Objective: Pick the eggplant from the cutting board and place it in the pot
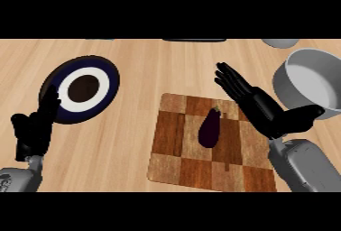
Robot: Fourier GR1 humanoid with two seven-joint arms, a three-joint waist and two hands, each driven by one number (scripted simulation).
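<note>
On the checkered wooden cutting board [200,153], just left of the right hand's fingers [234,83], lies the eggplant [210,127]. It is a slim, dark purple fruit with a glossy skin, long and slightly bulged toward its lower end, its small dark stem cap pointing toward the far edge of the board. It rests roughly lengthwise across the board's upper middle squares, touching nothing but the board.

The right hand [263,110] hovers above the board's right edge with its fingers straight and spread, reaching up and to the left, the thumb stuck out toward the right; it holds nothing and is apart from the eggplant. Just beyond the thumb, to the right of the fingers, stands the grey pot [313,85], round and deep, with its inside bare.

The left hand [34,128] shows near the view's left edge, fingers up and relaxed, holding nothing. Behind its fingertips sits a dark blue plate [83,89] with a white ring and a brown centre, on the pale wooden bench [133,58].
</note>
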